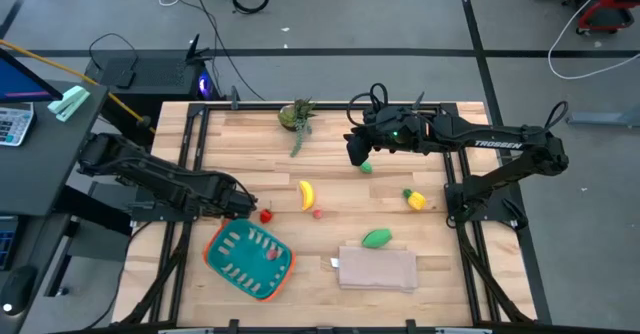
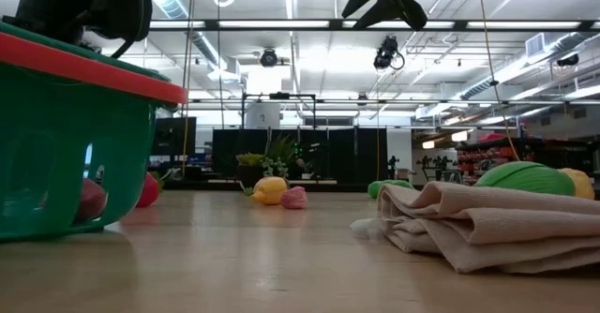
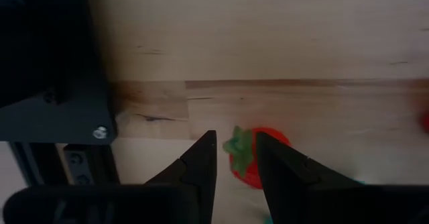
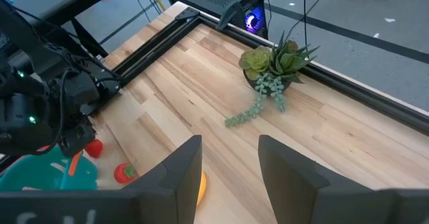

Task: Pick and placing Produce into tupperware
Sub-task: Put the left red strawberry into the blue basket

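The left claw (image 3: 234, 158) hangs low over the bench (image 1: 330, 139) with its two fingers parted, and a red strawberry (image 3: 258, 158) with a green leafy cap lies right beneath and between the tips, not yet gripped. From above, that same left claw (image 1: 243, 206) sits right over the strawberry (image 1: 266, 215), with the tupperware (image 1: 249, 253) close by on its near side; one red piece (image 1: 271, 255) already rests on the ridged teal floor. To do this pick well, I judge the claw should settle until both fingertips straddle the berry's widest part rather than its cap, which would likely slip, then close gently, since the piece is small and round and could squirt sideways. A short lift and a small swing toward the tray should be enough; releasing low over the floor would keep it from bouncing over the orange rim. The right claw (image 4: 228, 167) is also released, held high on the far side of the bench, with the leafy plant (image 4: 273, 70) ahead of it and a green piece (image 1: 367, 166) just beneath it. Farther from both claws lie the banana (image 1: 306, 194), a tiny red piece (image 1: 317, 212), the yellow piece with a green top (image 1: 414, 200), another green piece (image 1: 377, 238) and a folded beige cloth (image 1: 378, 268).
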